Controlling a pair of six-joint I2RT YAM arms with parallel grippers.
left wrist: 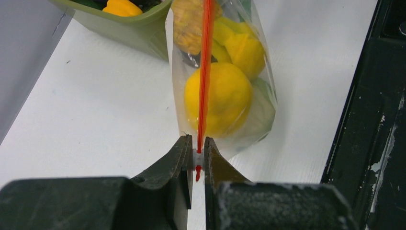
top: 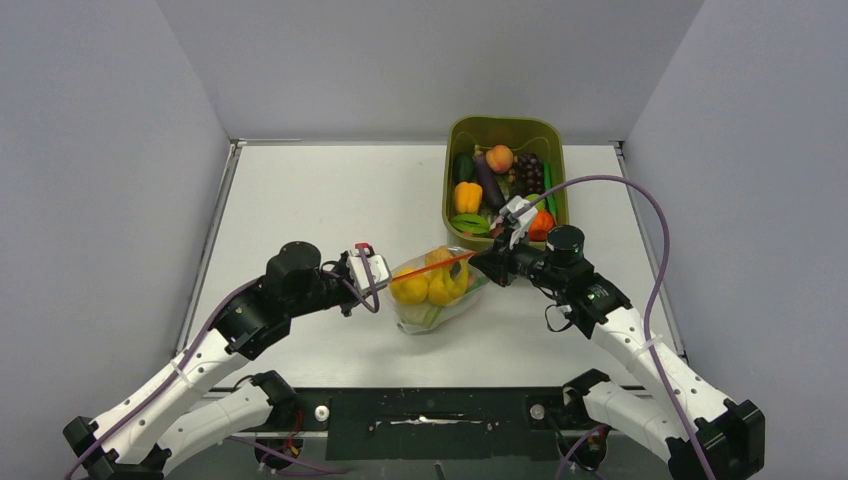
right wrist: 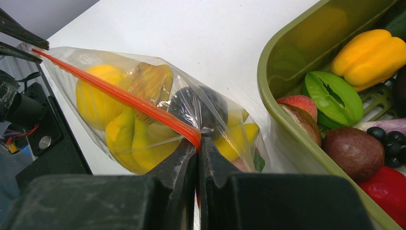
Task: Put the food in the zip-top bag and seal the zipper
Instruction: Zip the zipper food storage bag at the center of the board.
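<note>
black base plate [top: 430, 410] and both arm mounts along the near edge. beyond them, white table [top: 300, 200], matte, boxed in by plain grey walls [top: 100, 150] on three sides. mid-table, zip-top bag [top: 435, 312] strung between the two arms, bottom down on the table, bananas, a round yellow fruit and something pale green inside. left gripper [left wrist: 197, 160] pinched narrow on one end of the red-orange zipper [left wrist: 205, 72]; right gripper [right wrist: 197, 151] clamped tight on the other end. near the bag, behind and to the right, olive tub [top: 452, 140] at the far edge, crowded with more toy food [top: 468, 196]. purple cable [top: 650, 215] looping high over the right arm, beside the tub.
</note>
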